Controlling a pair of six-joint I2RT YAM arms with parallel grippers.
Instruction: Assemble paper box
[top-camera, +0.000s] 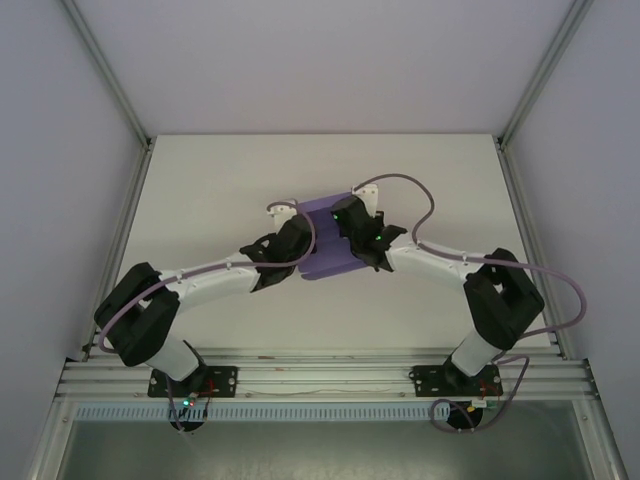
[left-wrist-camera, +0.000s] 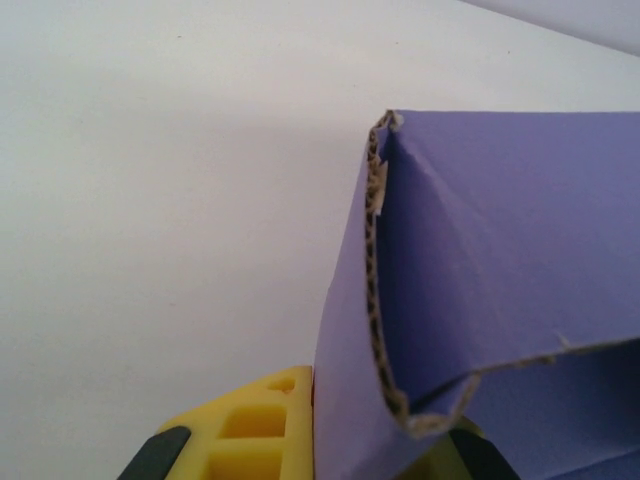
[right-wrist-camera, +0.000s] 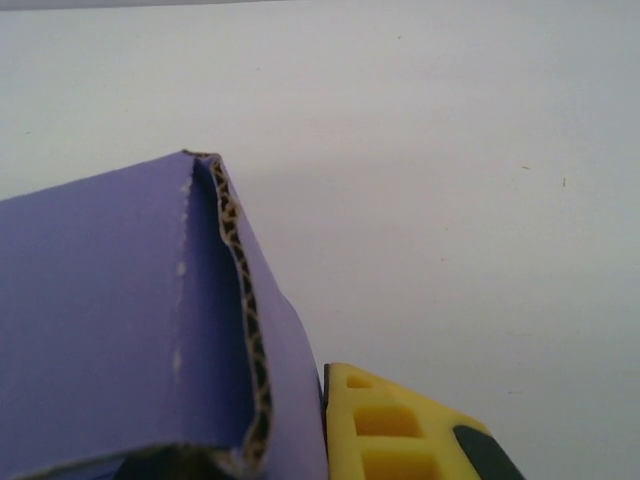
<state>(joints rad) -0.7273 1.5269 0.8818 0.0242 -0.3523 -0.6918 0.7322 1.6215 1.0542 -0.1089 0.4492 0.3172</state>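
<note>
- Currently the paper box (top-camera: 325, 260) sits mid-table, held from both sides.
- Left gripper (top-camera: 290, 240) is clamped on its 9 o'clock wall.
- Right gripper (top-camera: 358, 235) is clamped on its 3 o'clock wall; neither arm is nearer.

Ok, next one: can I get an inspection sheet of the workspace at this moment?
Surface: white table, no marks seen.
Job's things: purple box, corrugated card, partly folded, mid-table between the arms.
Clutter: nothing seen.
Grippers: left gripper shut on the box's left side; right gripper shut on its right side.
Cables: grey cables loop loosely off both arms.
Surroundings: white walls, metal posts, slotted rail at the near edge.
</note>
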